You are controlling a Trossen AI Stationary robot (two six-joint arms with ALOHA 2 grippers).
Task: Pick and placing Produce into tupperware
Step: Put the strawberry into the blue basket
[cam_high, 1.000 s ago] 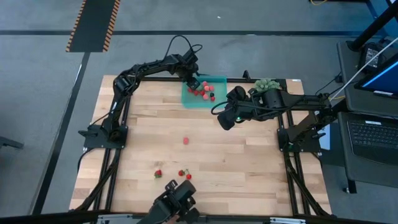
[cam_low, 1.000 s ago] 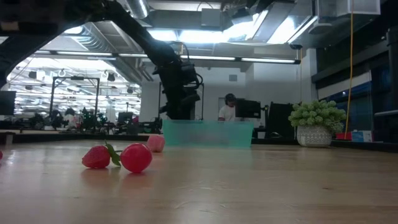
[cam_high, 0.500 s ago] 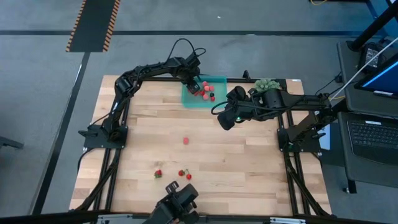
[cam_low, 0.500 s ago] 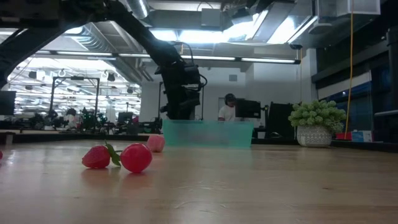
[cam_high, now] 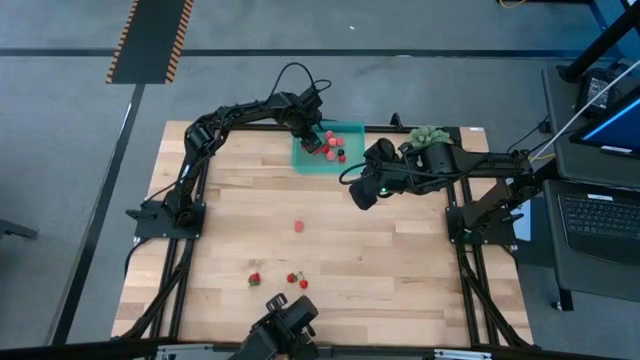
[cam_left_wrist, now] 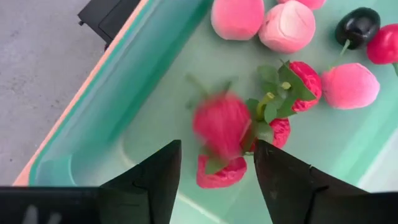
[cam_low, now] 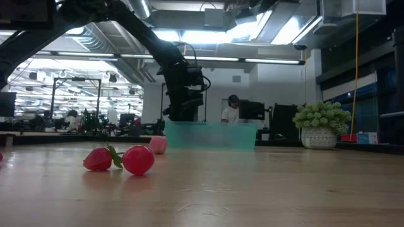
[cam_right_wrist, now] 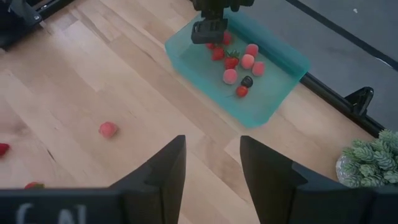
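The teal tupperware (cam_high: 328,150) sits at the table's far edge and holds several red and pink berries and a dark one (cam_left_wrist: 357,26). My left gripper (cam_high: 312,138) hangs over its left part, pointing down, fingers open (cam_left_wrist: 217,149). A red strawberry (cam_left_wrist: 221,124) shows blurred between the fingers, apart from both, above another red one (cam_left_wrist: 221,174) on the floor of the tupperware. My right gripper (cam_high: 362,190) hovers open (cam_right_wrist: 211,168) above the table, right of centre. A pink berry (cam_high: 298,226) lies mid-table, and three red ones (cam_high: 292,279) lie near the near edge.
A spiky green plant ball in a pot (cam_high: 428,135) stands at the far right of the table, beside the right arm. In the low view two red berries (cam_low: 120,159) lie close to the camera. Bare wood lies between the loose berries and the tupperware (cam_right_wrist: 239,68).
My left gripper has shifted a little toward the table's near edge, over the tupperware. The right arm has kept still.
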